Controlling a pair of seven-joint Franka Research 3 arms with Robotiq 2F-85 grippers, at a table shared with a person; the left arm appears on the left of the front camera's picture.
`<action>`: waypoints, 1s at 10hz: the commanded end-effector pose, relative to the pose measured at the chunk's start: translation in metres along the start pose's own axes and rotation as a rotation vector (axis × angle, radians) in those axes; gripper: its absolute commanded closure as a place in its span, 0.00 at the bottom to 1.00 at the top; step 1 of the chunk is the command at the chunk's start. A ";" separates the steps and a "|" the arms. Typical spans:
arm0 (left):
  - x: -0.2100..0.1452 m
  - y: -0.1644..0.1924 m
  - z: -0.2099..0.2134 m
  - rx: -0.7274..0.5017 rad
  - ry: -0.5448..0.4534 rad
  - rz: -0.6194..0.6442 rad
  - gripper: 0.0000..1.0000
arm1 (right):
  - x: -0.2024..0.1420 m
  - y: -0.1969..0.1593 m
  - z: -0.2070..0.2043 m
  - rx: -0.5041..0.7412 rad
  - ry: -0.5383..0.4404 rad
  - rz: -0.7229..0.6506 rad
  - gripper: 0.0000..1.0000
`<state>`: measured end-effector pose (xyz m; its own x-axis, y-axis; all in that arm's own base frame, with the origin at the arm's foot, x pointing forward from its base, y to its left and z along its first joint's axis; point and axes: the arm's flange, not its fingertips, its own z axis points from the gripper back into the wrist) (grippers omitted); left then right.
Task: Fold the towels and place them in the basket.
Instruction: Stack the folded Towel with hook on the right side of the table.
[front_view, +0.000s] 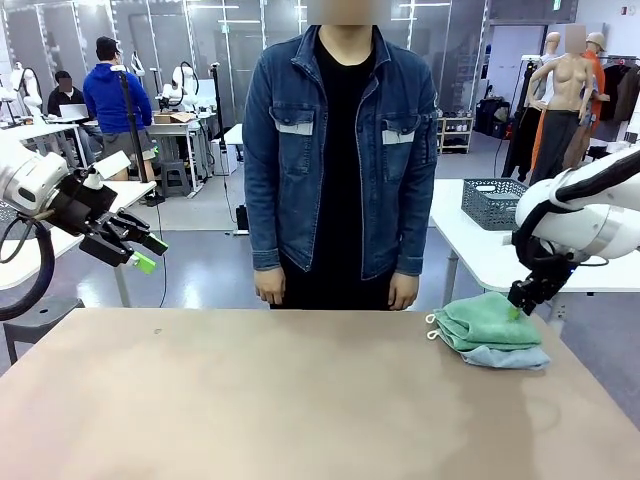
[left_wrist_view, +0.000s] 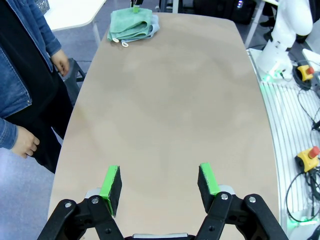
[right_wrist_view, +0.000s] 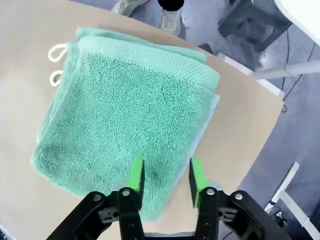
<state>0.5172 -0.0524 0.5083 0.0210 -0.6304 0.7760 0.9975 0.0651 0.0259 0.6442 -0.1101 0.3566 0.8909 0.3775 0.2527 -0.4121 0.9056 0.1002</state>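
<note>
A folded green towel (front_view: 488, 320) lies on top of a folded light blue towel (front_view: 507, 357) at the table's far right corner, white corner loops pointing left. My right gripper (front_view: 517, 307) hangs just over the green towel's (right_wrist_view: 125, 115) right edge, open, its pads (right_wrist_view: 136, 176) apart with nothing pinched between them. A strip of the blue towel (right_wrist_view: 214, 107) shows under the green one. My left gripper (front_view: 140, 252) is raised above the table's left side, open and empty (left_wrist_view: 160, 187). The basket (front_view: 493, 203) stands on a white table behind, to the right.
A person in a denim jacket (front_view: 340, 150) stands at the far edge, hands down at their sides. The brown tabletop (front_view: 280, 400) is bare in front of me. The towels (left_wrist_view: 132, 25) lie close to the table's right edge.
</note>
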 end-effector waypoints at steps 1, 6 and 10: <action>0.001 -0.001 0.001 0.004 0.004 -0.005 0.22 | -0.004 0.006 0.033 -0.020 -0.009 -0.040 0.31; 0.001 -0.001 0.001 0.004 0.004 -0.005 0.22 | -0.051 0.061 0.181 -0.047 -0.014 -0.217 0.23; 0.001 -0.001 0.001 0.004 0.004 -0.005 0.22 | -0.114 0.146 0.276 0.014 -0.154 -0.309 0.31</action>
<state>0.5173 -0.0524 0.5083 0.0210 -0.6304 0.7760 0.9975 0.0651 0.0259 0.4450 -0.0858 0.6131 0.9431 0.0894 0.3204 -0.1554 0.9701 0.1866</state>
